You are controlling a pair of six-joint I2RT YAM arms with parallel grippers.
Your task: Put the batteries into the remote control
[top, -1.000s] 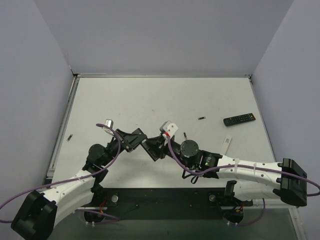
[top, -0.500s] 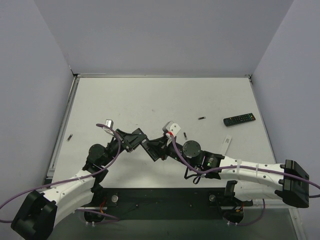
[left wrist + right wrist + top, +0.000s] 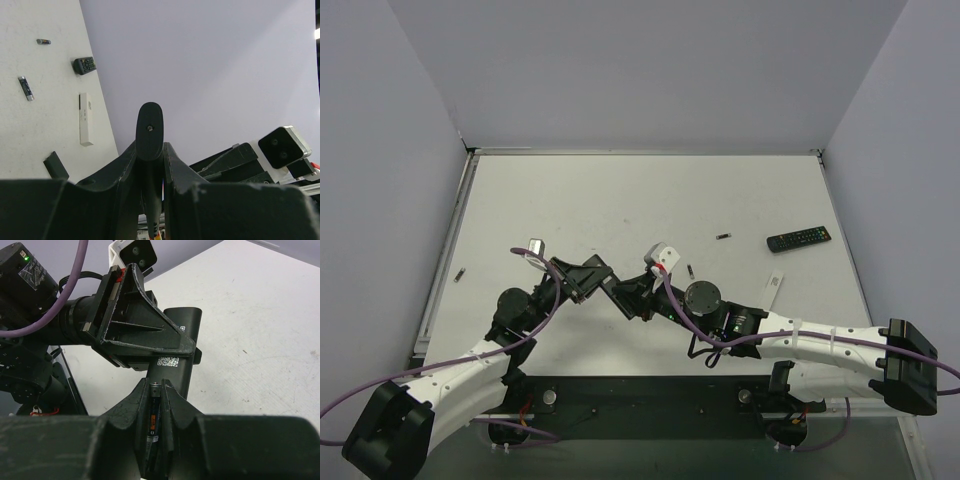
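My left gripper point(image 3: 603, 283) is pinching the held remote point(image 3: 183, 320), a slim dark bar. In the left wrist view its fingers press on both sides of the rounded end of that bar point(image 3: 149, 125). The remote is up off the surface point(image 3: 620, 200), just in front of the arm bases and between the two grippers.

My right gripper point(image 3: 154, 390) is clamped on a battery point(image 3: 154, 417). The battery stands lengthwise in the narrow slot between the fingers, with its lighter tip pointing at the remote. That tip sits over the remote's body, below the square code sticker. I cannot tell whether the two touch. From above, the right gripper point(image 3: 638, 297) faces the left one almost nose to nose.

Further out on the surface, a loose battery point(image 3: 689, 270) lies near the right wrist. A second loose battery point(image 3: 723, 236) lies beyond it. A buttoned remote point(image 3: 798, 239) rests well off to the right, with a white strip point(image 3: 775, 285) nearer to me than it.
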